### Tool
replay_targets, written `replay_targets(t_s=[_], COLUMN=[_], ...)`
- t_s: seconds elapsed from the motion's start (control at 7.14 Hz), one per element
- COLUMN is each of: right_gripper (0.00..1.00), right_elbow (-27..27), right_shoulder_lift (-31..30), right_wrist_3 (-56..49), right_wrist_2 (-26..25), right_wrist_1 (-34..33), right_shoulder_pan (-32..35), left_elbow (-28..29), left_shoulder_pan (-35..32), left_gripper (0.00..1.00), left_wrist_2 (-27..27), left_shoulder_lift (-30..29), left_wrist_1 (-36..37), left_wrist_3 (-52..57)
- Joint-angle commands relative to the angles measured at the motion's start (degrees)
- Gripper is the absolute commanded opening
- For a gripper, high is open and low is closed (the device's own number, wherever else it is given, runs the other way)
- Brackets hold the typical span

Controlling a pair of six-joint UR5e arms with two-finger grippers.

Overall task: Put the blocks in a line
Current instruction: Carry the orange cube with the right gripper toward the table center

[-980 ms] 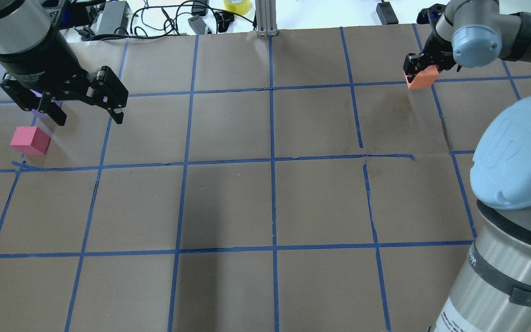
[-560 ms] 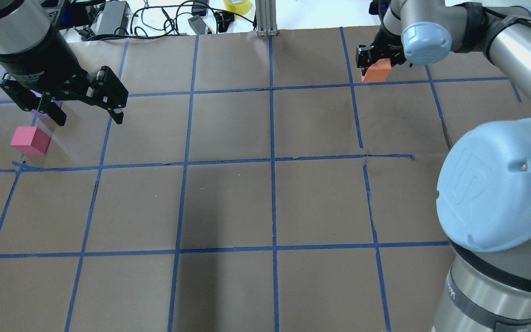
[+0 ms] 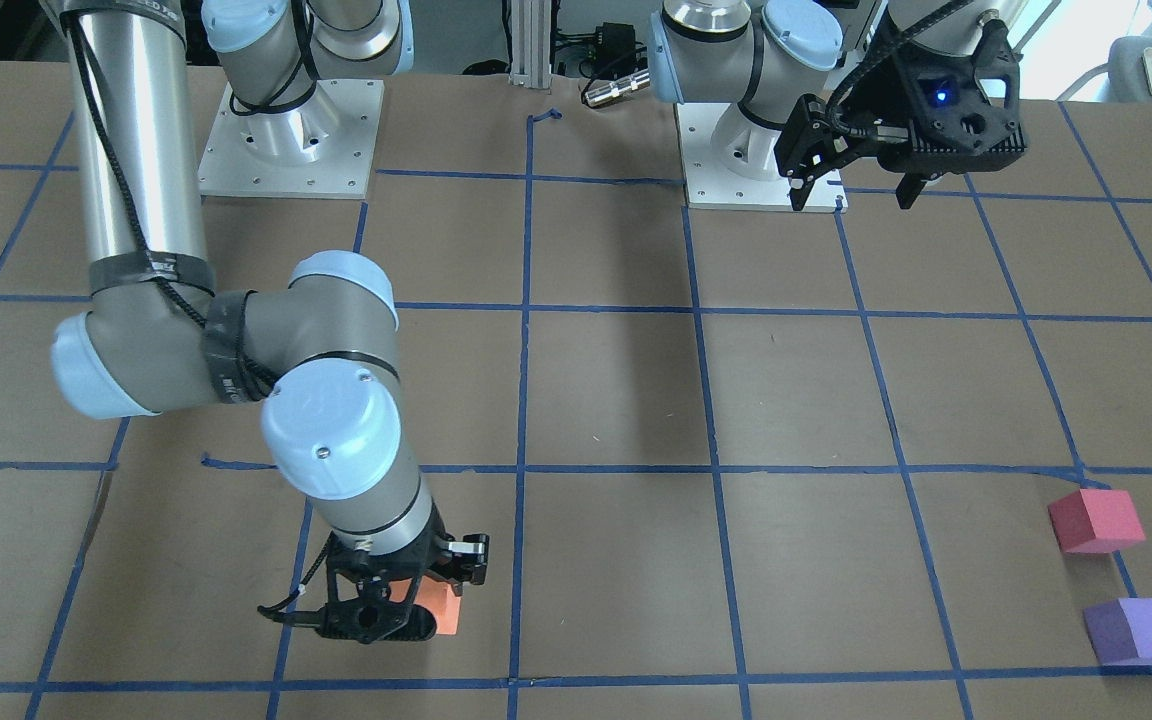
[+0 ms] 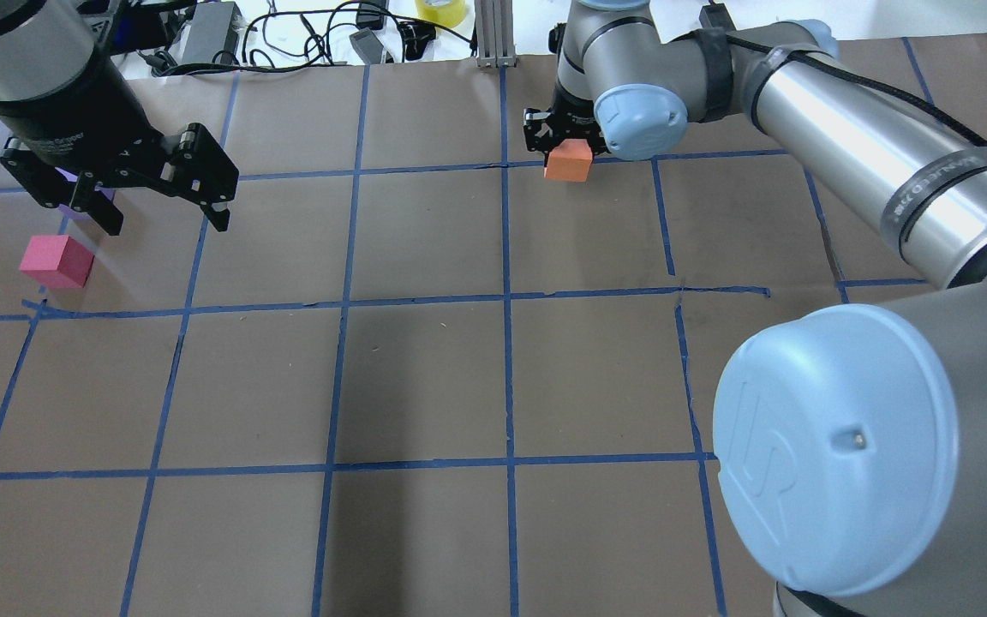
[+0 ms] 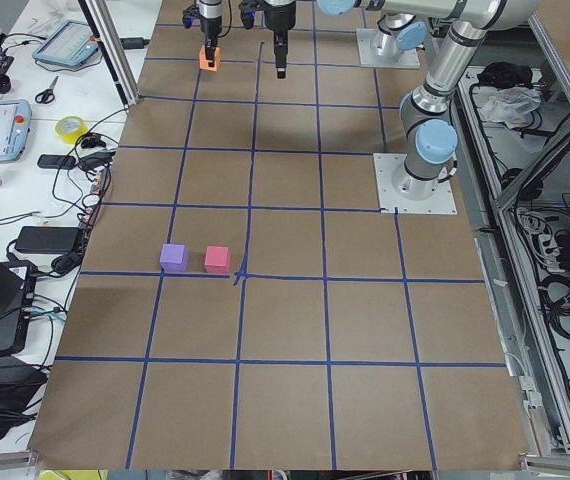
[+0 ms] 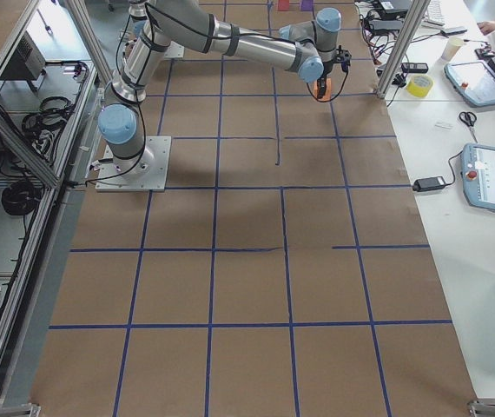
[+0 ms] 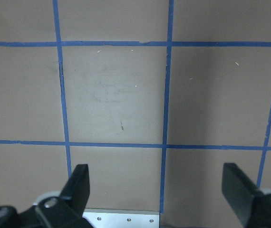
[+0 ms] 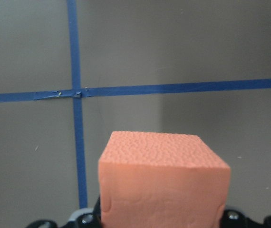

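Observation:
My right gripper is shut on the orange block and holds it low over the far row, just right of the centre line. The block fills the lower middle of the right wrist view and also shows in the front view. The red-pink block lies on the table at the far left. The purple block sits just beyond it; in the overhead view my left gripper mostly hides it. The left gripper is open and empty, raised above the table to the right of those two blocks.
Cables, power bricks and a yellow tape roll lie past the table's far edge, beside an aluminium post. The two arm base plates stand at the robot's side. Blue tape lines split the brown surface into squares.
My right arm has carried the orange block leftward along the far row, from the far right to near the centre line. The left arm and the other two blocks have not moved.

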Motion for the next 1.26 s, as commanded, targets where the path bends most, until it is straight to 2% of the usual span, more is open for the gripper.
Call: replay_targets(t_s=[0.0, 0.42, 0.84, 1.12], right_gripper=[0.07, 0.08, 0.10, 0.10], right_elbow=[0.07, -0.02, 0.25, -0.02], right_shoulder_lift=[0.59, 4.71, 6.04, 6.49], right_wrist_3=[2.88, 3.67, 2.54, 3.33], right_wrist_2=[0.29, 0.64, 0.56, 0.64], right_wrist_1=[-0.22, -4.94, -5.92, -6.02], right_shoulder_pan=[5.16, 6.49, 6.58, 7.72], left_elbow=[0.70, 0.18, 0.00, -2.53], left_shoulder_pan=[0.27, 0.44, 0.71, 0.80], left_gripper=[1.00, 1.00, 1.00, 1.00], left_wrist_2=[-2.08, -2.72, -2.19, -2.36], left_shoulder_lift=[-0.61, -2.54, -7.89, -15.25], left_wrist_1=[0.74, 3.82, 6.79, 20.00], left_wrist_3=[0.38, 0.64, -0.41, -0.95])
